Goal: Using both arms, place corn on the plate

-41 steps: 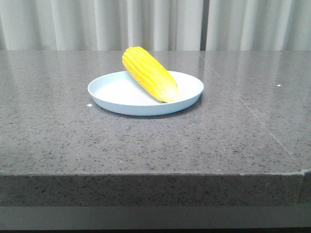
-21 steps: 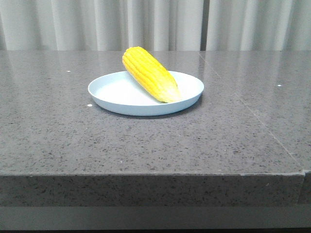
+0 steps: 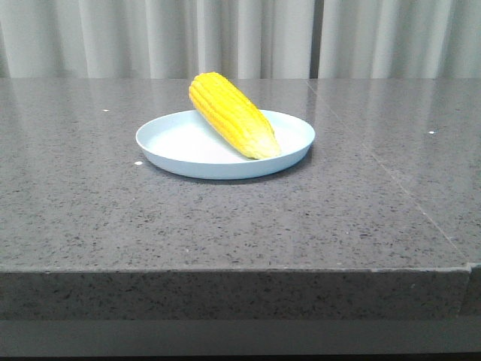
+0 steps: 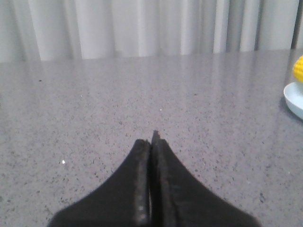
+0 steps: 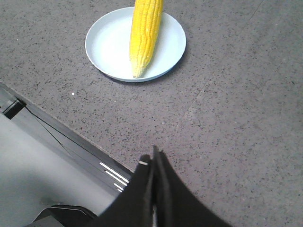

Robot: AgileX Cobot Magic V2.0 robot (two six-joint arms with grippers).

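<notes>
The yellow corn [image 3: 230, 114] lies on the pale blue-white plate [image 3: 173, 149] in the middle of the table. Its thick end rests over the plate's far rim and its paler tip points to the front right. The right wrist view shows the corn [image 5: 145, 34] on the plate [image 5: 108, 45] well ahead of my right gripper [image 5: 154, 153], which is shut and empty over the table's front edge. My left gripper [image 4: 152, 140] is shut and empty, well above bare table, with the plate's rim [image 4: 293, 99] and a bit of corn [image 4: 298, 69] far off to its side. Neither gripper shows in the front view.
The grey speckled stone table [image 3: 361, 195] has a seam running along its right part. Its front edge [image 5: 66, 125] drops to a grey frame below the right gripper. White curtains [image 3: 240, 37] hang behind the table.
</notes>
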